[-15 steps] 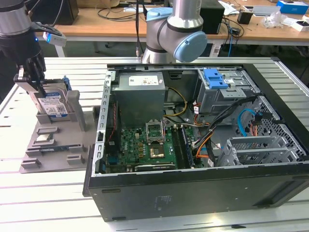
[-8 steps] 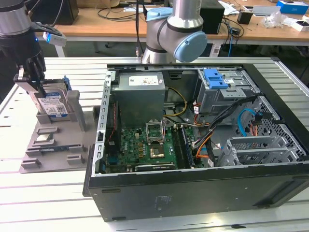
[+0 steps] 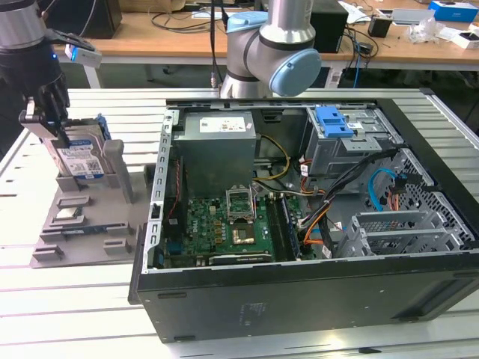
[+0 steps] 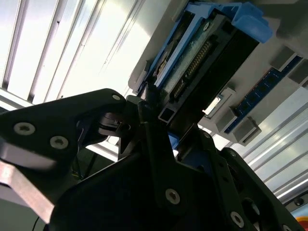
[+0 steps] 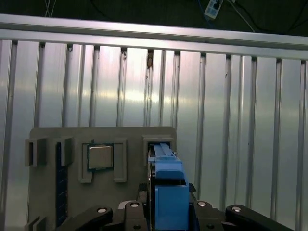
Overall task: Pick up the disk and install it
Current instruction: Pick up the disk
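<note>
**Jaws clamped on the disk at the grey stand**

The gripper (image 3: pixel 54 133) reaches down at the exterior view's left, its jaws grasping the upper edge of the disk (image 3: pixel 81 158). The disk stands upright in the grey stand (image 3: pixel 82 221), label facing the camera. In the first wrist view its blue bracket (image 5: pixel 168 192) sits squeezed between the two jaws, end-on over a slot of the stand (image 5: pixel 48 192), beside a square metal chip (image 5: pixel 100 156) in its own pocket. A stand post (image 3: pixel 120 168) rises just beside the disk on the side toward the open computer case (image 3: pixel 299 303). Above the disk the space is open.

The ribbed aluminium worktop (image 3: pixel 75 314) carries both stand and case. A cluttered wooden desk (image 3: pixel 150 34) runs along behind.
</note>
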`<state>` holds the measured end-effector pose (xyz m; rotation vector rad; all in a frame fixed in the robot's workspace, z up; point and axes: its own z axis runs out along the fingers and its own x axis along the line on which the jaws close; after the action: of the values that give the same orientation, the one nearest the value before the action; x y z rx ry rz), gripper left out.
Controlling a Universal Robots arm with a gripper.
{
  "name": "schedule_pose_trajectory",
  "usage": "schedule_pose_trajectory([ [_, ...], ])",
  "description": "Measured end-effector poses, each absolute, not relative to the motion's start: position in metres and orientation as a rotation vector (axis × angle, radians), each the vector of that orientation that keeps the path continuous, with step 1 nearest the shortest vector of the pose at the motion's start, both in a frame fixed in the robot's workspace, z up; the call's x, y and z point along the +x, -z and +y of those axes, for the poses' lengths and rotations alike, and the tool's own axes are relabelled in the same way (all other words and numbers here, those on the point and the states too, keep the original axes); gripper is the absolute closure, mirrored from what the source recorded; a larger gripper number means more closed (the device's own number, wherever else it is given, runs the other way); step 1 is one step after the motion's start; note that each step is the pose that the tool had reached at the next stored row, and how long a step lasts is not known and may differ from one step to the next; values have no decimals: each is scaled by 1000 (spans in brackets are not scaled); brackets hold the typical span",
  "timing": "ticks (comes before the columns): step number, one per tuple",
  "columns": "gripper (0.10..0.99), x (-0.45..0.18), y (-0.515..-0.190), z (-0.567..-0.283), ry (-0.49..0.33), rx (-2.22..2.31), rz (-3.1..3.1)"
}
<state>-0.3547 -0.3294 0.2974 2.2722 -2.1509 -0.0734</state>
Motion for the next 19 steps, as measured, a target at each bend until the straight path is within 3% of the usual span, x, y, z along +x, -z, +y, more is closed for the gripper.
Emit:
schedule_pose_trajectory([
  [19,718,-355,-332,-329,73,2272,-2151],
])
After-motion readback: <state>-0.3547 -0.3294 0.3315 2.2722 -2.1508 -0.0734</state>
